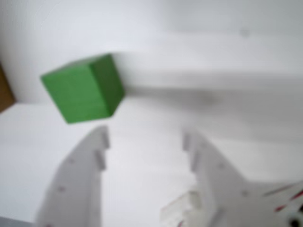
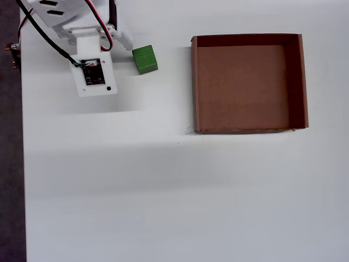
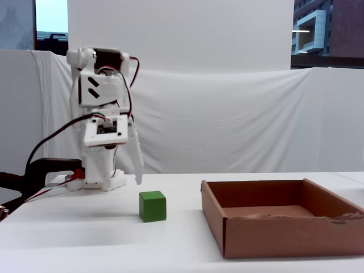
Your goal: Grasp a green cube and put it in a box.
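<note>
The green cube (image 2: 145,59) sits on the white table, well left of the box (image 2: 194,82) in the overhead view. In the fixed view the cube (image 3: 153,206) stands left of the empty brown cardboard box (image 3: 273,234). My gripper (image 3: 137,177) hangs pointing down, above the table and just left of the cube, not touching it. In the wrist view the gripper (image 1: 146,136) is open and empty. There the cube (image 1: 84,89) lies beyond the left fingertip (image 1: 103,135), outside the gap. In the overhead view the gripper (image 2: 124,39) is mostly hidden under the wrist.
The arm's base (image 3: 94,181) stands at the back left of the table with black and red cables (image 3: 42,149) trailing left. The table's left edge (image 2: 22,164) is close to the arm. A brown sliver (image 1: 4,92) shows at the wrist view's left edge.
</note>
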`<state>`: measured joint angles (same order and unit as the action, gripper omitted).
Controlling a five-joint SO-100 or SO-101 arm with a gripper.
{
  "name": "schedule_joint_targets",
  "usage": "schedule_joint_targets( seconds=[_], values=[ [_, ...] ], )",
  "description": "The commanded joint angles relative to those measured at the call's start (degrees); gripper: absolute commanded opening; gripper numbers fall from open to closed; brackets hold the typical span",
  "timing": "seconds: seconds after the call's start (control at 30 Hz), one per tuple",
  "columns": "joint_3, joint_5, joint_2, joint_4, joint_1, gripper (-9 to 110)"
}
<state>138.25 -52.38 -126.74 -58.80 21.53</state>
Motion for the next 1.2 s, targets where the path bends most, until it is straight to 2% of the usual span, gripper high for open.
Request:
schedule_joint_targets(
  seconds=[0.0,0.2,0.47,1.17],
  values=[
    [-3.34,-0.97,0.79,0.53,0.70,21],
    [-5.54,-0.53,3.69,1.05,1.05,21],
    [-5.71,-0.44,3.87,1.23,1.49,30],
    [-12.04,-0.35,18.37,1.58,7.21,30]
  ],
)
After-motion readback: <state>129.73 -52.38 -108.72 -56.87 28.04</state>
